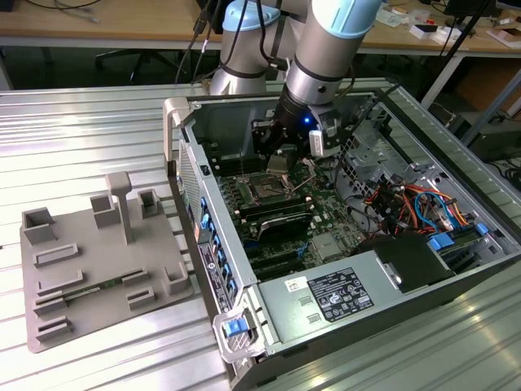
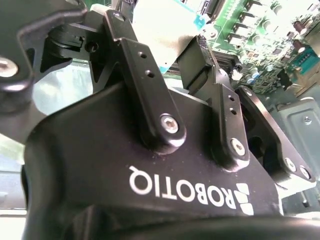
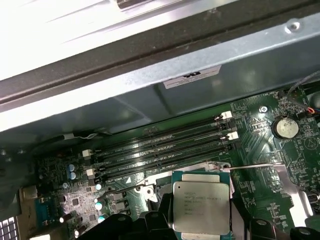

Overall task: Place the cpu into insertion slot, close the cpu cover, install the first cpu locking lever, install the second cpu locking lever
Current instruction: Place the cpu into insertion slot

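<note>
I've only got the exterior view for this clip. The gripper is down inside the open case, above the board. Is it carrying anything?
Observer: Yes. In the first wrist view the cpu, silver-grey top showing, sits in the gripper.
Operator: Do the fingers actually touch it?
Observer: In the second wrist view both fingers press on opposite edges of a pale flat plate, apparently the cpu.
Operator: Any locking lever visible?
Observer: In the first wrist view a thin metal rod, likely a lever, juts out beside the cpu.
</note>
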Tool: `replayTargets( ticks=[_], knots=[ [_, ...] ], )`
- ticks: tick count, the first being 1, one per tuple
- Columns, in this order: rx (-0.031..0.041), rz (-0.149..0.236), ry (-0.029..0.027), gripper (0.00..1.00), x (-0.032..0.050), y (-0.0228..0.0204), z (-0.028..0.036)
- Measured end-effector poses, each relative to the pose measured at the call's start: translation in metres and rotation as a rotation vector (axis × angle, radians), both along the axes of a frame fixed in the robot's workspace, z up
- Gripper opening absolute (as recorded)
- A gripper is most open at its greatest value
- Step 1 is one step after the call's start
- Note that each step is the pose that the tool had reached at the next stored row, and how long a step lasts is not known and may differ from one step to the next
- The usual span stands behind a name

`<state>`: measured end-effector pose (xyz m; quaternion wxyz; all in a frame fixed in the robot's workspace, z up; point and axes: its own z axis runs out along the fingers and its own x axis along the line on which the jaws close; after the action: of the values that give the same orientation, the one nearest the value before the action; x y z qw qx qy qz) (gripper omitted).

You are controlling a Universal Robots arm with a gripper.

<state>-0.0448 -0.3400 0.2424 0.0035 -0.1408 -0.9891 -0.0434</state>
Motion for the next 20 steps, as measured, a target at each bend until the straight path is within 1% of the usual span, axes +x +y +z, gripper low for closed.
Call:
replayTargets(
  ticks=[3, 7, 9, 20],
  knots=[
    [-0.0018, -0.02, -0.0001, 0.55, 0.0, 0.0001, -0.0005],
    [-0.0072, -0.054, -0.0001, 0.55, 0.0, 0.0001, -0.0012],
    [-0.0085, -0.065, 0.0, 0.55, 0.0, 0.0, -0.0014],
    [-0.0109, -0.128, 0.0002, 0.55, 0.0, 0.0, -0.0029]
  ],
)
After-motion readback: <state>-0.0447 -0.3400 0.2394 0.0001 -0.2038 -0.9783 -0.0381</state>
